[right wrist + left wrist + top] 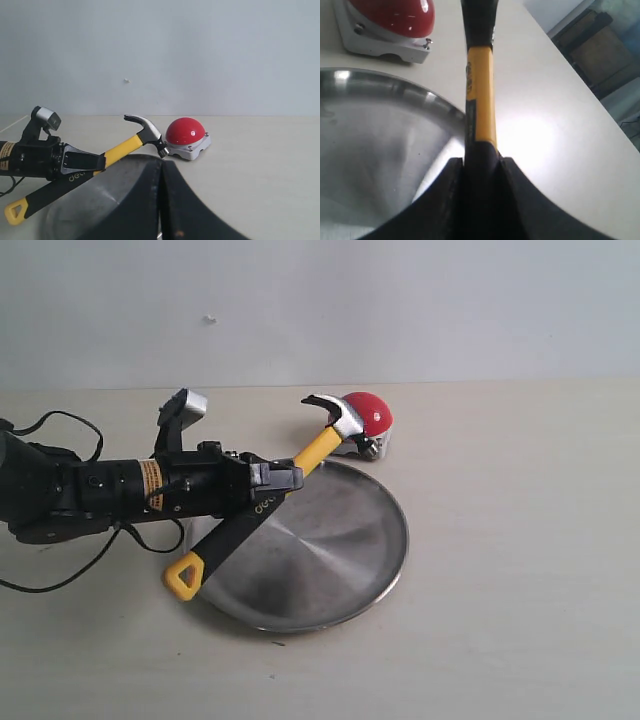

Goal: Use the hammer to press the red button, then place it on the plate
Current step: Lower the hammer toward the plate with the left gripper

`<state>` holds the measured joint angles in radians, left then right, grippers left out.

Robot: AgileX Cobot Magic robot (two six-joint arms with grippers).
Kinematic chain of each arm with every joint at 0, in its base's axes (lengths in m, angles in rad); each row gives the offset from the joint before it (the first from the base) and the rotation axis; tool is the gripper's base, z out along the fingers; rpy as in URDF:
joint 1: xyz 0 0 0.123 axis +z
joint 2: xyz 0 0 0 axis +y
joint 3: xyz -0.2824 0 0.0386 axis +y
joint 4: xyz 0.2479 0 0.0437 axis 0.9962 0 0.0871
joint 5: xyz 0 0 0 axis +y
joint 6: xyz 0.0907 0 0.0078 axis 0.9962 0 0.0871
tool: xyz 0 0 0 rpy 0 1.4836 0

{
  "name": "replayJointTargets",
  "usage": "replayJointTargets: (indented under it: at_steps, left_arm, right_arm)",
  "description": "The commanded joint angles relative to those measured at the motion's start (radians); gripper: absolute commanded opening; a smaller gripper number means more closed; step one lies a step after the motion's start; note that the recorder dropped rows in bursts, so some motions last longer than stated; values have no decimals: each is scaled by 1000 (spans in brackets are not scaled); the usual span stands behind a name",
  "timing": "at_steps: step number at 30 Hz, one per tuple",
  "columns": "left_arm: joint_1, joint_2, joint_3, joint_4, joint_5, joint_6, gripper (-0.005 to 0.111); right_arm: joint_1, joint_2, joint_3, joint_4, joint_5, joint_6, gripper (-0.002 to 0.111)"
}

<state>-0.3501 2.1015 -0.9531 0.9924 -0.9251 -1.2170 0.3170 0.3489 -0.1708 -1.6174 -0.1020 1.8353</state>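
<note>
The 2 fingers (454,200) of the left gripper (278,480) are clamped on the black handle of the hammer (318,450), just below its yellow neck. The hammer slants upward from the grip. Its yellow looped end hangs past the rim of the plate (330,550), and its silver head lies just beside the red button (372,412); whether head and dome touch cannot be told. The button stands on the table (520,540), just beyond the plate's far rim. The right gripper (161,172), seen only in its own wrist view, has its 2 fingers pressed together, holding nothing.
</note>
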Motion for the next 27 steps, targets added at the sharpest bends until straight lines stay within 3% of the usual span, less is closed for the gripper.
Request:
replayJointTargets:
  at_steps: [1, 27]
  left_arm:
    - [-1, 7, -12, -55, -48, -18, 0]
    - [-1, 51, -12, -126, 20, 2, 0]
  right_arm:
    - [-3, -6, 4, -3, -1, 2, 0]
    - [-3, -6, 4, -3, -1, 2, 0]
